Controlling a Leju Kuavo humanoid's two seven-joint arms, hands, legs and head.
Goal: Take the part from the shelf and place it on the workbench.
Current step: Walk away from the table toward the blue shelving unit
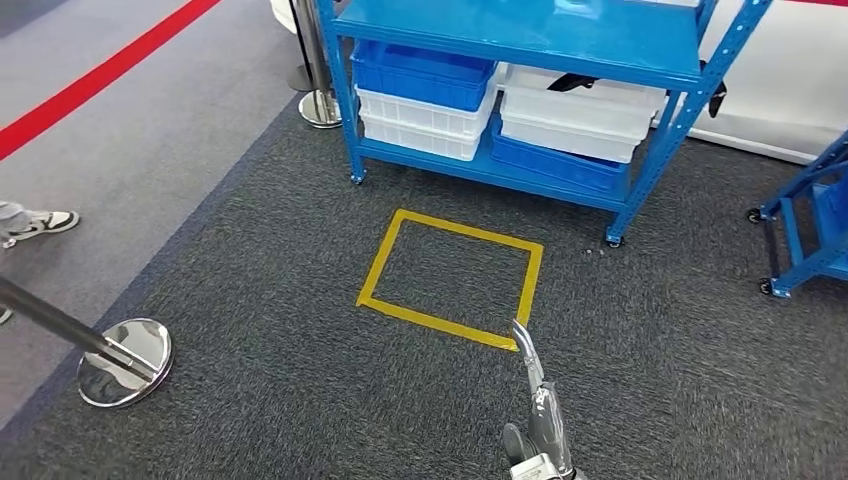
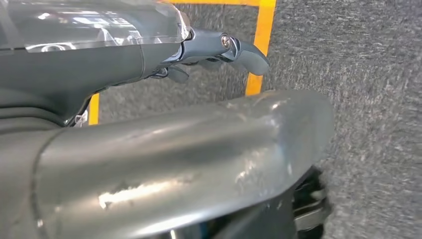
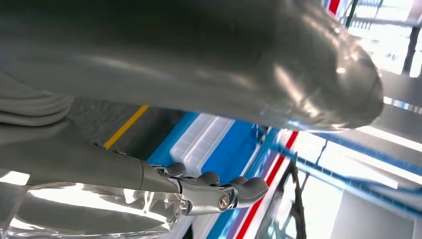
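Shelving in blue steel (image 1: 520, 40) is standing at twelve o'clock in the head view, on dark grey carpet (image 1: 250, 300). On its lower level, toward eleven o'clock, a blue bin (image 1: 425, 72) is sitting on stacked white bins (image 1: 420, 122). Toward one o'clock, two more white bins (image 1: 580, 120) are resting on another blue bin (image 1: 555, 162). A small black object (image 1: 574, 82), seemingly the part, is lying in the topmost white bin on that side, partly hidden under the shelf board above it.

A yellow tape square (image 1: 452, 275) is marking the carpet at the centre, just in front of the shelving.

The right hand (image 1: 535, 405) is reaching up from six o'clock, with its tip lying over the near edge of the tape square. In the right wrist view its fingers (image 3: 219, 191) are stretching out side by side, well apart from the thumb and holding nothing. The left hand (image 2: 114, 64) is hanging over the carpet near a corner of the tape. Its fingers (image 2: 234, 50) are curving loosely away from the thumb and gripping nothing.

A chrome stanchion base (image 1: 125, 362) is sitting at eight o'clock, and a person's shoe (image 1: 45, 222) is showing at nine o'clock. A red barrier belt (image 1: 90, 75) is running across at ten o'clock. A blue wheeled cart (image 1: 810, 230) is standing at three o'clock.
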